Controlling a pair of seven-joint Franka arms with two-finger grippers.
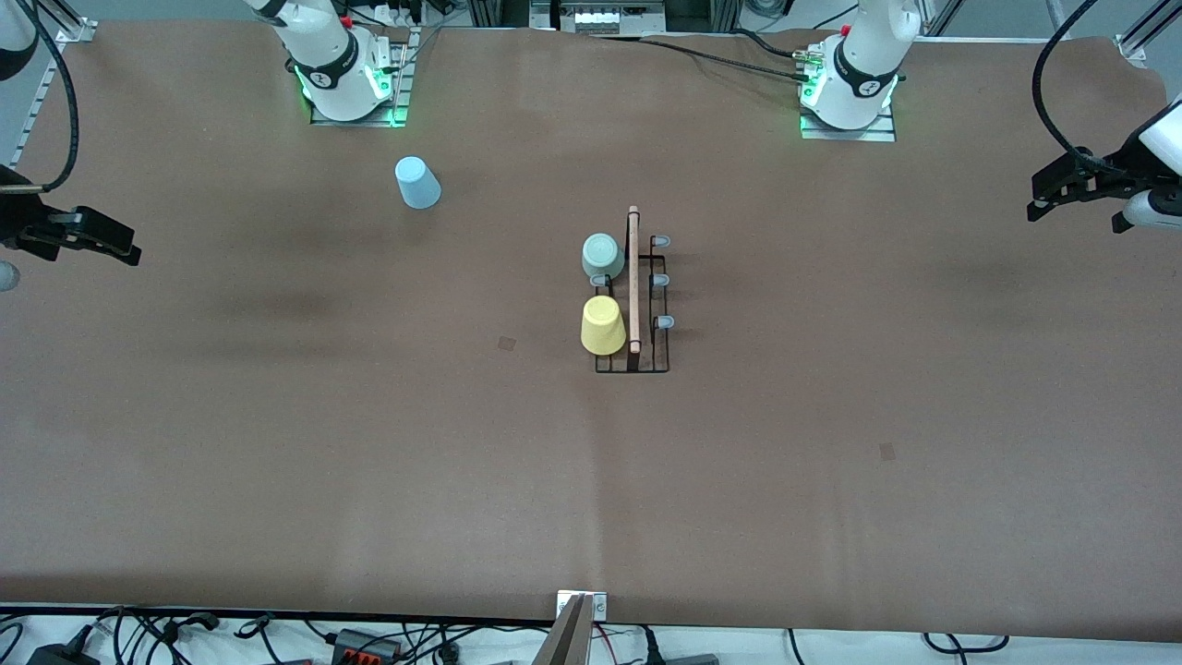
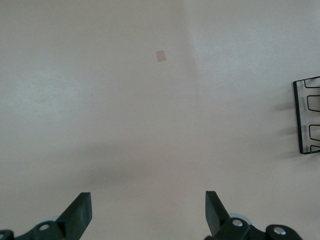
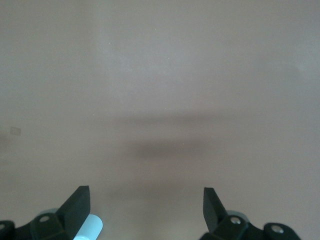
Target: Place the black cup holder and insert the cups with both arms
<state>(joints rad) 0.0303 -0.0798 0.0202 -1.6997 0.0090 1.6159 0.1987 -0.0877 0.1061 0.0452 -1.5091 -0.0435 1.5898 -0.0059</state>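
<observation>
The black cup holder stands mid-table, with the mint cup and yellow cup upside down on its prongs facing the right arm's end. The light blue cup lies at ten o'clock from it. The left gripper and right gripper hang spread wide and empty over the table's ends.

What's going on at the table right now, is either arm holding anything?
Neither arm holds anything. The black cup holder stands mid-table with the mint green cup and the yellow cup already on prongs on its right-arm side. The light blue cup sits alone on the table near the right arm's base, not yet placed. The left gripper and the right gripper both hang open and empty over bare table at their own ends, waiting.
</observation>
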